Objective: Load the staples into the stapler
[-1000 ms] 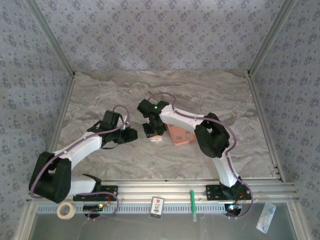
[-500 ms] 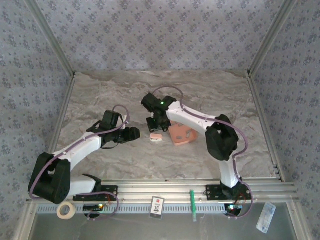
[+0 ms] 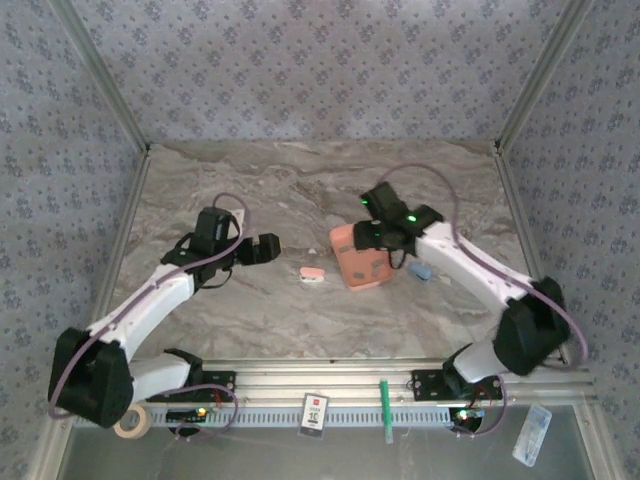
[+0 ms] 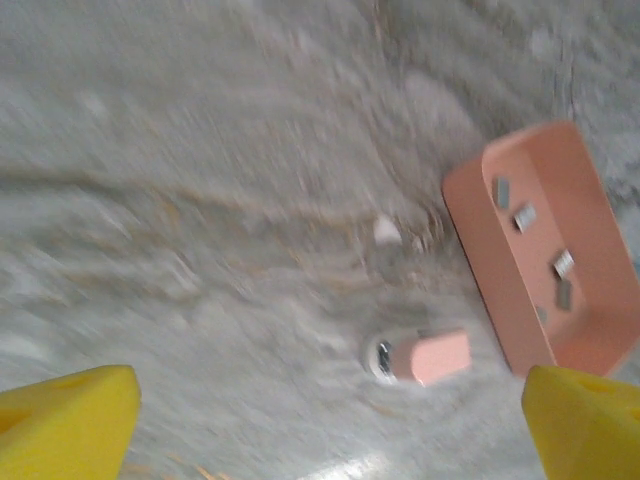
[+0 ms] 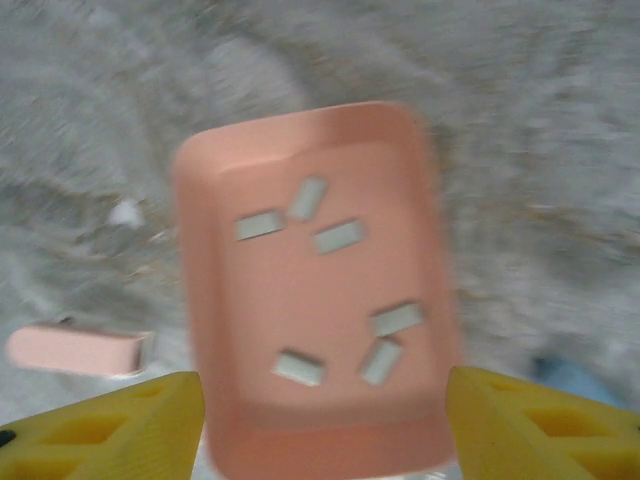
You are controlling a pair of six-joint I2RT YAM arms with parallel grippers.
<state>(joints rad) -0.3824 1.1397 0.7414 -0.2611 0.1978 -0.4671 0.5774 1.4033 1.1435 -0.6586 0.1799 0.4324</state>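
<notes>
- Pink and white plastic, the stapler point(image 3: 421, 270) is lying at eight o'clock of the salmon tray point(image 3: 355, 272); it is likely light and skiddy, so you should be pinching its sides.
- The grey staples point(image 5: 340, 237) are sitting loose inside that tray and are probably brittle; take them by the long edges.
- The left gripper point(image 3: 268, 246) at nine o'clock and the right gripper point(image 3: 366, 238) over the tray are both gaping, empty.

Salmon tray point(image 3: 358, 272) mid-table; right gripper point(image 3: 362, 238) over its far end; pink stapler beside it, left; small pale-blue piece right.
</notes>
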